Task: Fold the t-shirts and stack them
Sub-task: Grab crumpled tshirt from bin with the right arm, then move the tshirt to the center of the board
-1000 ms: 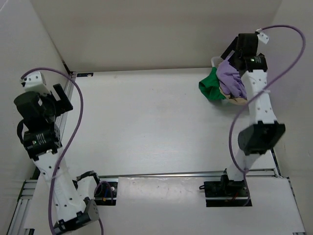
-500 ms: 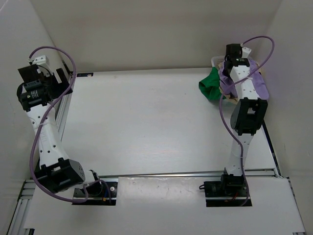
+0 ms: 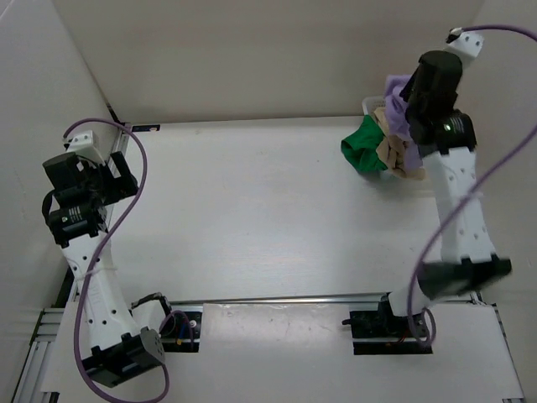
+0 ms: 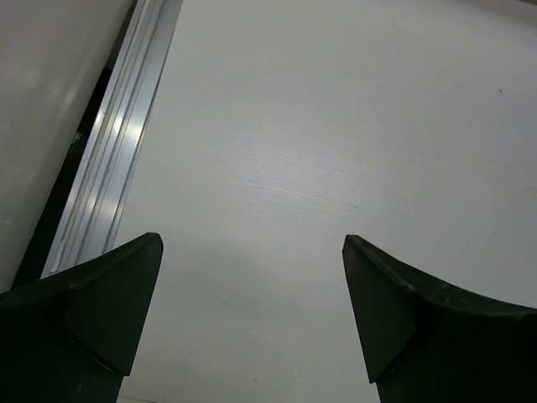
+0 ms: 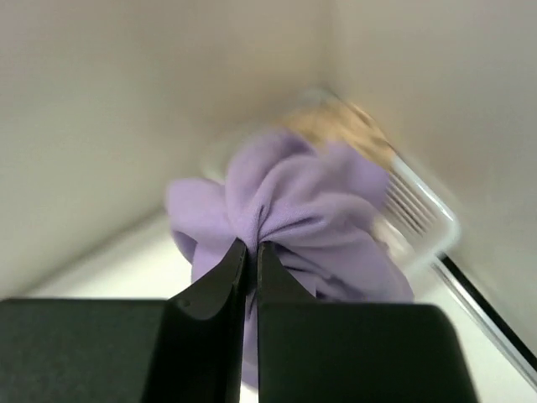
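My right gripper [image 5: 252, 245] is shut on a pinched bunch of the lavender t-shirt [image 5: 289, 210], which hangs raised over the basket at the far right; from above the lavender t-shirt [image 3: 398, 105] shows beside the right arm. Under it lie the tan t-shirt [image 3: 392, 151] and the green t-shirt [image 3: 363, 146], the green one spilling onto the table. At the far left my left gripper [image 4: 252, 256] stands open over bare table, its black fingers [image 4: 126, 294] wide apart with nothing between them.
A white lattice basket [image 5: 415, 206] sits in the far right corner against the walls. An aluminium rail [image 4: 117, 159] runs along the table's left edge, and another [image 3: 277, 298] crosses the near side by the arm bases.
My right gripper has shut on the lavender t-shirt and lifted it up out of the pile. The left arm has shifted at the left edge with its jaws still wide.
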